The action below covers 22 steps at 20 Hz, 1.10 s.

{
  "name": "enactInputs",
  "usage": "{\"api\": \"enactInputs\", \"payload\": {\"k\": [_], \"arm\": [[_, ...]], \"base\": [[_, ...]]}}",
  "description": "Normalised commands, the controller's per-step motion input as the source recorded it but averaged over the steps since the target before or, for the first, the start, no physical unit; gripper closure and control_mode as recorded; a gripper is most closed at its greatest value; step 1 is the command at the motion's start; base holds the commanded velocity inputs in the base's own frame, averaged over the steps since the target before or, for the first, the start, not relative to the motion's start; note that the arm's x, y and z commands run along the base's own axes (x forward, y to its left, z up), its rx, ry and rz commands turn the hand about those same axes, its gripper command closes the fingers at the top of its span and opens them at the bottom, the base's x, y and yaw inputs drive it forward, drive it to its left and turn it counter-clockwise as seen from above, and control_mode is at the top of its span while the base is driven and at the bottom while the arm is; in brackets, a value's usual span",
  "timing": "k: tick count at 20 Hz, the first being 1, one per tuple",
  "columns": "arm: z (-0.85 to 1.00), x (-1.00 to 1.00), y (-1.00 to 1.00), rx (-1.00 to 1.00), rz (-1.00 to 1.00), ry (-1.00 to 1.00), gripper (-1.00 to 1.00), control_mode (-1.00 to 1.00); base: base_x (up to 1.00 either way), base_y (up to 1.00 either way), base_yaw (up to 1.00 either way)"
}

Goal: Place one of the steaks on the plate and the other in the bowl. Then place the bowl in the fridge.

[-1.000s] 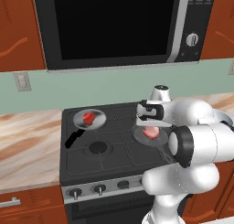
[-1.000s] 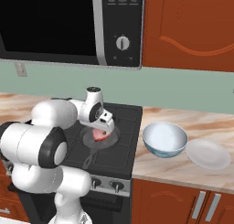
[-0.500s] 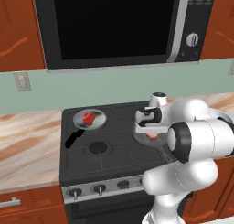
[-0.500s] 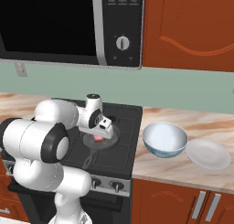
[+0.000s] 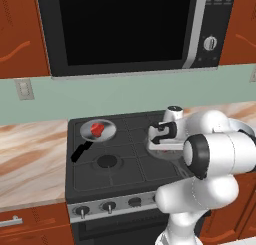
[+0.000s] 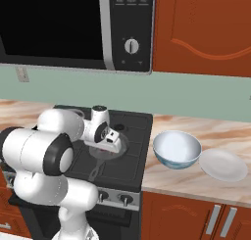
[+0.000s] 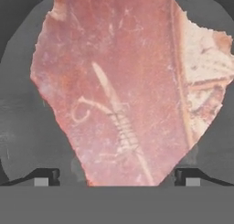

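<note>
pink steak (image 7: 123,90): flat in grey pan | red steak (image 5: 97,128): in back-left pan | bowl (image 6: 177,149), plate (image 6: 223,164): empty, side by side

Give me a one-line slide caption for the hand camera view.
Open gripper poised directly over the paler pink steak lying in its grey frying pan, fingertips straddling the meat.

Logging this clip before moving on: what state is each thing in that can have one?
End effector: open, fingertips straddling the pink steak, right above it.
Pink steak: lying flat in a grey pan, not gripped.
Red steak: lying in the other pan, untouched.
Bowl: upright on the counter, empty.
Plate: empty, beside the bowl.
</note>
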Motion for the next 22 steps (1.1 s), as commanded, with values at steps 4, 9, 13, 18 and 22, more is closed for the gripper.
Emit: {"api": "enactInputs", "payload": {"k": [4, 9, 13, 18, 22], "arm": [[0.00, 0.27, 0.00, 0.00, 0.00, 0.00, -1.00, -1.00], [0.00, 0.14, -0.04, 0.00, 0.00, 0.00, -1.00, -1.00], [-0.01, 0.00, 0.00, 0.00, 0.00, 0.00, 1.00, -1.00], [0.00, 0.00, 0.00, 0.00, 0.00, -0.02, 1.00, -1.00], [0.00, -0.04, -0.08, 0.00, 0.00, -0.05, 1.00, -1.00]], "base": [[0.00, 0.00, 0.00], [0.00, 0.00, 0.00], [0.00, 0.00, 0.00], [0.00, 0.00, 0.00], [0.00, 0.00, 0.00]]}}
